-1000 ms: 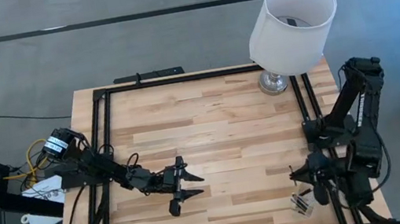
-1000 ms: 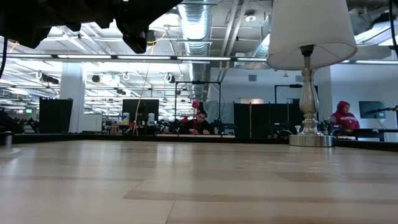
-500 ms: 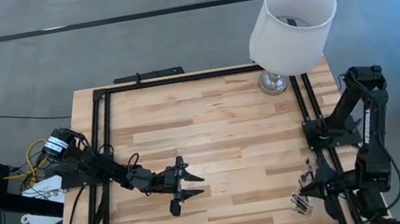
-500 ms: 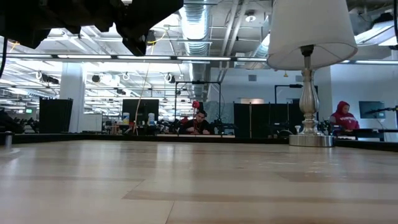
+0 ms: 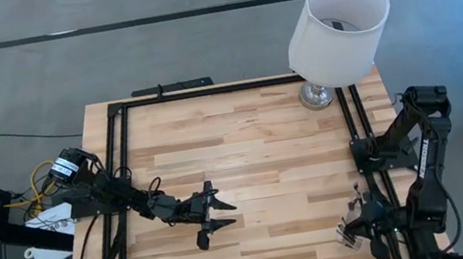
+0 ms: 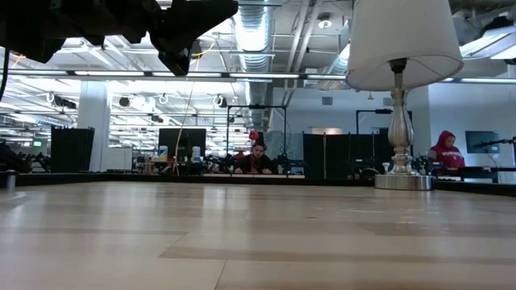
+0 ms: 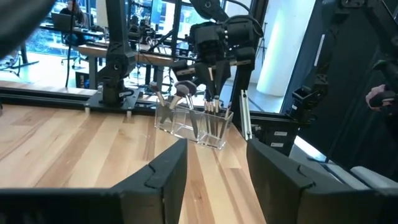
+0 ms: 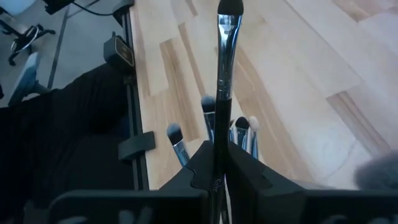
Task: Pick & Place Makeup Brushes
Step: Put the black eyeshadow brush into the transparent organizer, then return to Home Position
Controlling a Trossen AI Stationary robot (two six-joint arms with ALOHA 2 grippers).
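Observation:
A clear holder stands at the table's near right corner with several makeup brushes upright in it, heads up; the left wrist view shows the holder too. My right gripper hovers just above it, shut on one slim black brush with a silver ferrule. My left gripper stays open over the table's middle left, level, its fingers pointing at the holder, with nothing between them. My right gripper pinches the brush's black handle between its two fingers. The brush lies along the fingers, so ferrule and dark head stick out past the fingertips. The fingers slant down from the table's right side. The brush is lifted clear above the holder's brushes.
A lamp with a white shade stands at the far right corner on a silver base. A black frame rail runs round the wooden table top. A fluffy brush head shows beside the holder. Bare wood lies between the arms.
My right gripper has moved toward the table's near edge and down toward the holder, still carrying the brush, and has turned a little. The left arm has kept still.

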